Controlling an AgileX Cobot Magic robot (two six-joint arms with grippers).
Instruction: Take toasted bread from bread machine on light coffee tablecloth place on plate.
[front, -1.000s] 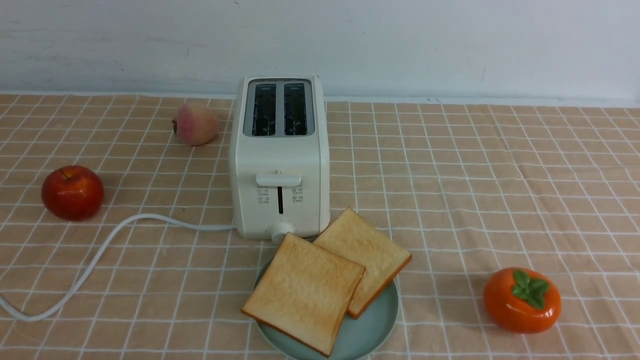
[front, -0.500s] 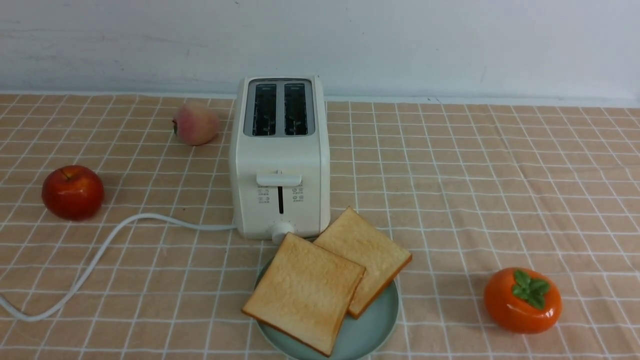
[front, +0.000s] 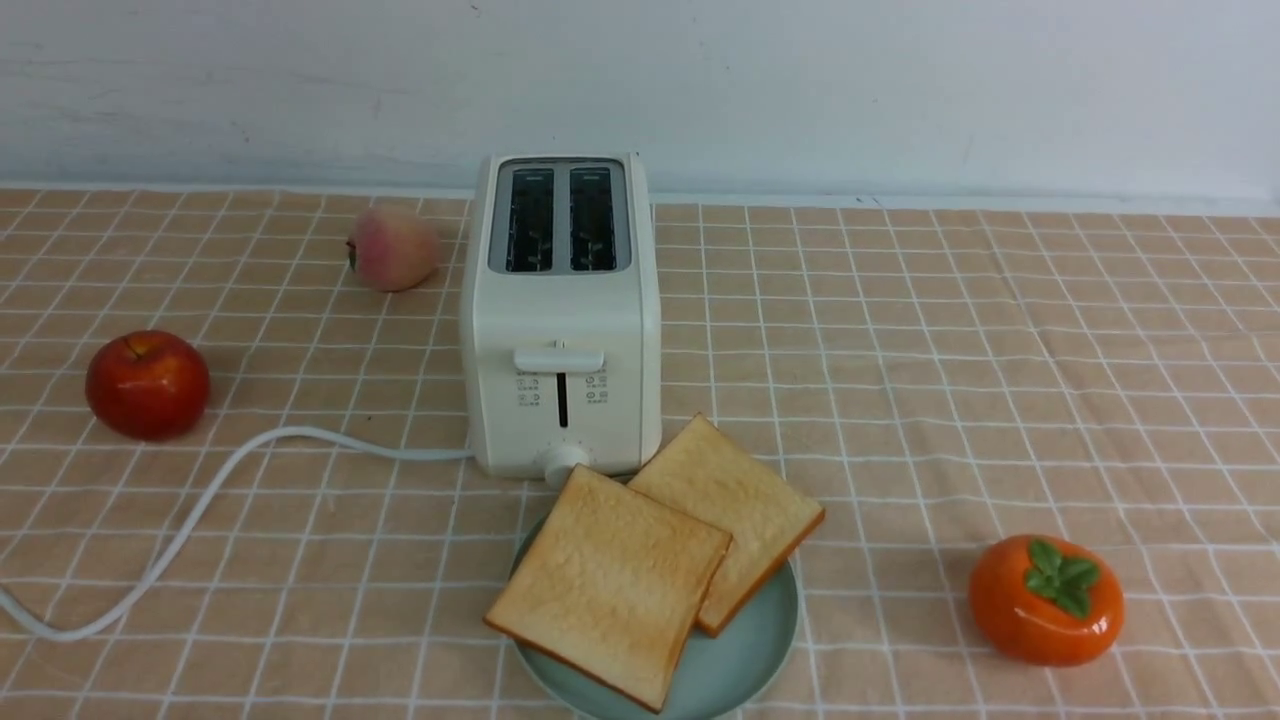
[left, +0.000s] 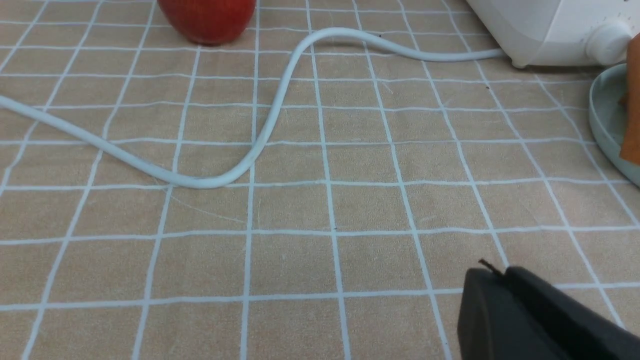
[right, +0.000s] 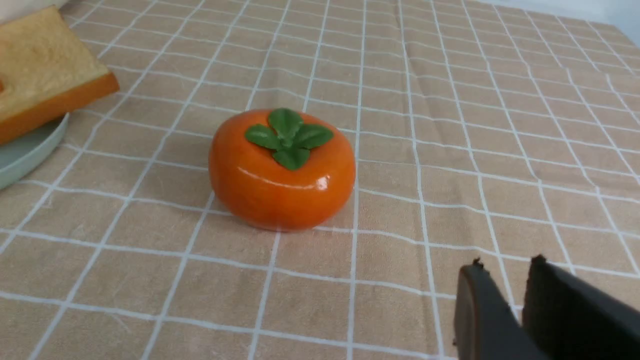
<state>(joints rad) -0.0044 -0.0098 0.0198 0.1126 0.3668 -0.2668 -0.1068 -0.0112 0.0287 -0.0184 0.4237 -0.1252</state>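
toast (front: 610, 585): both slices on the plate (front: 745, 650), overlapping | toaster (front: 560, 320): slots empty | left gripper (left: 492, 272): basically shut, nothing held | right gripper (right: 507, 265): open just a crack, empty

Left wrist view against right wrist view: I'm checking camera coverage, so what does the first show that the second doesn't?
Only the left wrist view: the red apple, cut off by the frame; the white cord; and the toaster's knob.

Only the right wrist view: the orange persimmon with its green leaves, standing on the cloth.

Both: the gridded tablecloth, part of the pale green plate, some toasted bread, and dark parts of each arm's own tool.
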